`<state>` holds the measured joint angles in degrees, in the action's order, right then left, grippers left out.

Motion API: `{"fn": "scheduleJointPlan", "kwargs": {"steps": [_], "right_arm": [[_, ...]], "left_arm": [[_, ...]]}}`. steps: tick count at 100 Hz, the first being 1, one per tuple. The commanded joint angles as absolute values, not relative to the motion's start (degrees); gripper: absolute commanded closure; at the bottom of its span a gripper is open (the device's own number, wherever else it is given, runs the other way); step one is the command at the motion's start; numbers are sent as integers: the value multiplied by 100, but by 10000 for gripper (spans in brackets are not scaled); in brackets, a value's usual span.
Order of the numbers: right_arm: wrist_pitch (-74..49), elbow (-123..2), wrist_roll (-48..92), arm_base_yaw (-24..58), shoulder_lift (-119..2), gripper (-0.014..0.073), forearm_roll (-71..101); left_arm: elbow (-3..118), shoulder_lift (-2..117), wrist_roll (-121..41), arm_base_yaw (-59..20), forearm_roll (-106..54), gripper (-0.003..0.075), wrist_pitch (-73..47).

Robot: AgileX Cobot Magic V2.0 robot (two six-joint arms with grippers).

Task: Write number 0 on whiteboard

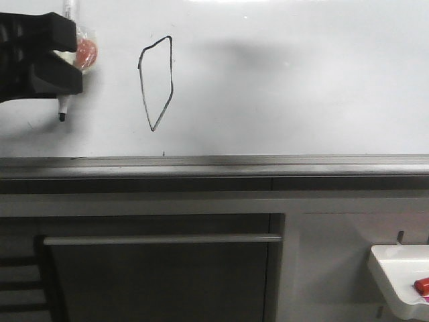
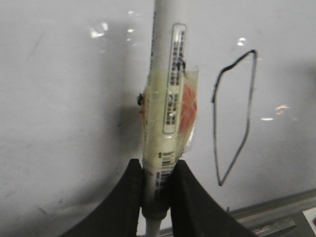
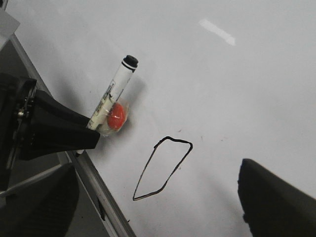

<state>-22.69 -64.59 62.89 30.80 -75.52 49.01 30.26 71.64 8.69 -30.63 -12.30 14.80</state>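
Note:
The number 0 [image 1: 143, 94] is a thin black closed loop on the whiteboard [image 1: 281, 80], tapering to a point below. It also shows in the left wrist view [image 2: 216, 143] and the right wrist view [image 3: 144, 173]. My left gripper [image 1: 70, 60] is shut on a white marker [image 2: 165, 98] with a red magnet [image 1: 87, 52] taped to it. It holds the marker left of the 0, with the black tip [image 1: 62, 115] pointing down. I cannot tell whether the tip touches the board. My right gripper [image 3: 153, 217] is open and empty in front of the board, near the 0.
A grey metal rail [image 1: 214, 164] runs along the board's lower edge. Below it is a dark cabinet front with a long bar handle [image 1: 161, 239]. A small white tray [image 1: 395, 275] with a red item [image 1: 422, 285] hangs at the lower right.

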Motion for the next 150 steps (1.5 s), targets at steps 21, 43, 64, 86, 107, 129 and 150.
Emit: {"fn": "scheduleJointPlan", "kwargs": {"steps": [21,43,64,86,107,129,150], "right_arm": [[-2039,-6619,6291,3081,-7354,2,5122],[-2120,-6619,6291,3081,-7354,2,5122],[-2172,-6619,6291,3081,-7354,2,5137],[-2237,-6619,6291,3081,-7354,2,5137],[-2239,-6619,6291,3081,-7354,2,5137],[-2274,-6619,6291,3081,-7354,2,5137],[-2263,-6619,6291,3056,-7342,2,5150]], "left_arm": [[3196,7334,917,-3002,-1753,741,1603],[3196,7334,917,-2997,-1733,741,1771],[3196,7334,917,-2997,-1733,741,2008],[3196,7334,905,-2975,-1678,738,2046],[3196,7334,798,-2975,-1492,562,2046],[3196,7334,757,-2975,-1492,456,2056],[3196,7189,757,-2975,-1285,456,1906]]}}
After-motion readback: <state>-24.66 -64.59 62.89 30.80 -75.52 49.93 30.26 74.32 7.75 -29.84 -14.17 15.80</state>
